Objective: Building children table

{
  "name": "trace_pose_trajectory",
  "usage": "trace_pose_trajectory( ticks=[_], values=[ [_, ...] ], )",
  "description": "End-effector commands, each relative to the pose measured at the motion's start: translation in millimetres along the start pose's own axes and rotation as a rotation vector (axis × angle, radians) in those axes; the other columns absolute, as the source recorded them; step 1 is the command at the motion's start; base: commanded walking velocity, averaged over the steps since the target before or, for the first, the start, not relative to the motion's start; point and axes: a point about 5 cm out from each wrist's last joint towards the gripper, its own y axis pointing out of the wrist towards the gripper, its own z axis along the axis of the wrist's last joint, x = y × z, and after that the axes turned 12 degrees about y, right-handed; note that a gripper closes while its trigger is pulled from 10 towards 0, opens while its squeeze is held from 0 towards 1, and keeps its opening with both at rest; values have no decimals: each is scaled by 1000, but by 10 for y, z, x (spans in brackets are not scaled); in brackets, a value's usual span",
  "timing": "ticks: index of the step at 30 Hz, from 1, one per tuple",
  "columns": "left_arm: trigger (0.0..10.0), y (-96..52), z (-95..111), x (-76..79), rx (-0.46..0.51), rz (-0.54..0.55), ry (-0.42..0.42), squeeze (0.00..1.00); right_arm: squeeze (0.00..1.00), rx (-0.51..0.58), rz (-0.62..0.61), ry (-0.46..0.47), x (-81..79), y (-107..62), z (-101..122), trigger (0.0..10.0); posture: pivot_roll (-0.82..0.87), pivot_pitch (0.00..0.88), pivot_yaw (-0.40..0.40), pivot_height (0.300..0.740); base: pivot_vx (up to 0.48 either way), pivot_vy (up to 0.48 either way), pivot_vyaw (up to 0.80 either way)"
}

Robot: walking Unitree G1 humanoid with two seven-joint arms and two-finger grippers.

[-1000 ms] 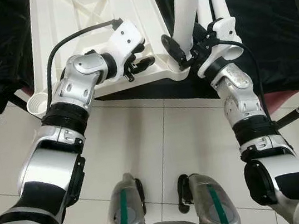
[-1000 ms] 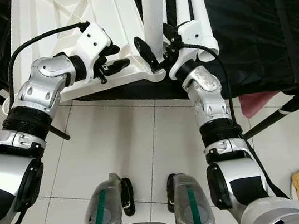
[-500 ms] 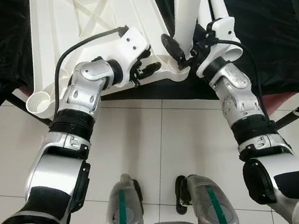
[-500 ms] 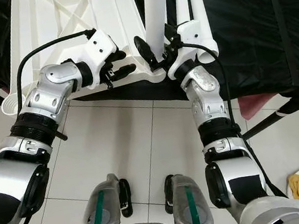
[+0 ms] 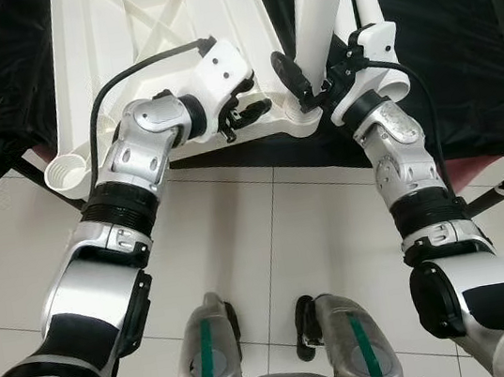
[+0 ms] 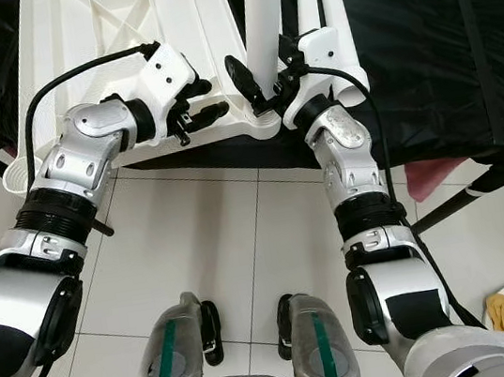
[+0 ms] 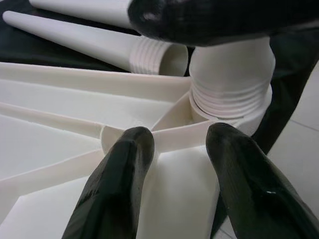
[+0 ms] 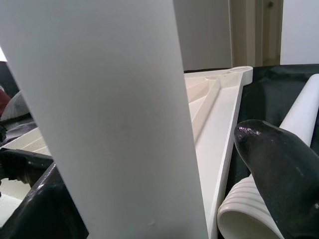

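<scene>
Change noted: over the last second my left arm has swung in toward the corner socket (image 7: 232,107) of the upturned tabletop (image 5: 131,45), and the leg (image 5: 324,2) I hold there leans a little differently. I judge the leg is part-way threaded, not yet seated; threads show above the socket in the left wrist view.

Nearest the socket, my left jaws (image 5: 246,114) stand part open, fingertips (image 7: 127,149) over the tabletop's ribs just beside the socket; I cannot tell if they touch, and they grip nothing.

At the socket itself, my right jaws (image 5: 307,81) are closed around the leg low on its shaft, leg standing up from the corner.

Beyond the socket, spare legs (image 7: 94,42) lie on the black-covered surface (image 5: 441,27).
</scene>
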Motion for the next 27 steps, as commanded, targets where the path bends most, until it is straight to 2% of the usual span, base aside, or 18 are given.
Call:
trace_pose_trajectory(
  ticks=[1, 3, 12, 18, 25, 27],
  values=[
    [10000, 2, -74, 16, -49, 46, 20, 0, 0, 14, -7, 1, 36, 12, 41, 10000, -29, 0, 26, 740, 0, 0, 0],
    [10000, 20, -135, 88, -77, 4, 36, 0, 0, 16, -10, -1, 50, 8, 48, 10000, -31, 1, 26, 740, 0, 0, 0],
    [10000, 26, -243, 119, -143, -24, 35, 0, 0, 15, -9, -3, 51, 0, 47, 10000, -33, 0, 27, 740, 0, 0, 0],
    [10000, 10, -330, 61, -213, 21, 41, 0, 0, 15, -5, -5, 50, 6, 54, 10000, -36, 0, 27, 740, 0, 0, 0],
    [10000, 11, -348, 28, -232, 44, 35, 0, 0, 13, 0, -5, 48, 6, 54, 10000, -39, 0, 25, 740, 0, 0, 0],
    [0, 15, -339, 26, -219, 37, 21, 0, 0, 11, 0, -5, 48, 1, 53, 10000, -42, 0, 24, 740, 0, 0, 0]
  ],
)
